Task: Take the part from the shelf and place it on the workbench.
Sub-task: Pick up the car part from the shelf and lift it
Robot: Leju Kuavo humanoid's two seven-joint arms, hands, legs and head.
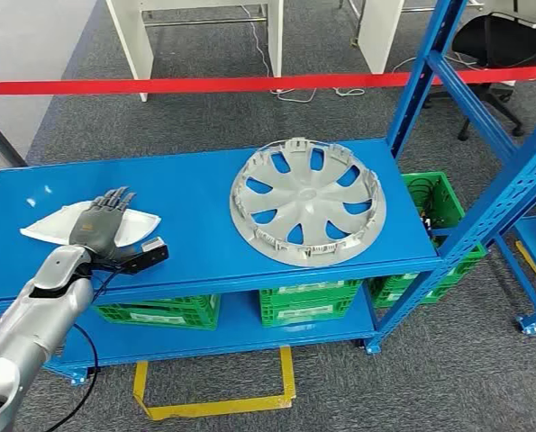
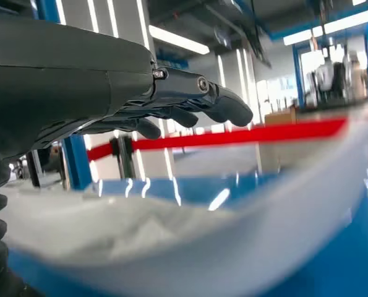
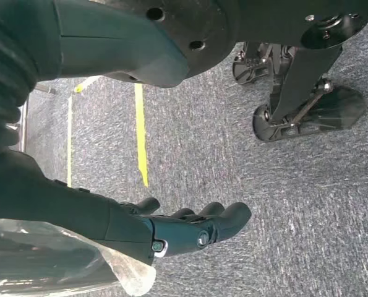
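Two parts lay on the blue shelf (image 1: 183, 193): a white part (image 1: 139, 222) at the left of the head view and a silver wheel cover (image 1: 307, 200) at centre right, well apart. The left robot hand (image 1: 100, 222) hovered flat over the white part with its fingers (image 2: 221, 102) extended and apart, gripping nothing; the left wrist view showed a gap between them and the part's pale curved rim (image 2: 247, 229). The right robot hand (image 3: 191, 226) hung by the floor, fingers loosely curled around nothing. The white part looked thin and shallow, so a grasp from above would likely slide it along the smooth shelf or tip its edge rather than lift it. It lay around the middle of the shelf's depth. Two stacks of green crates (image 1: 310, 301) sat on the lower level, and one red tape (image 1: 251, 84) crossed the upper frame.
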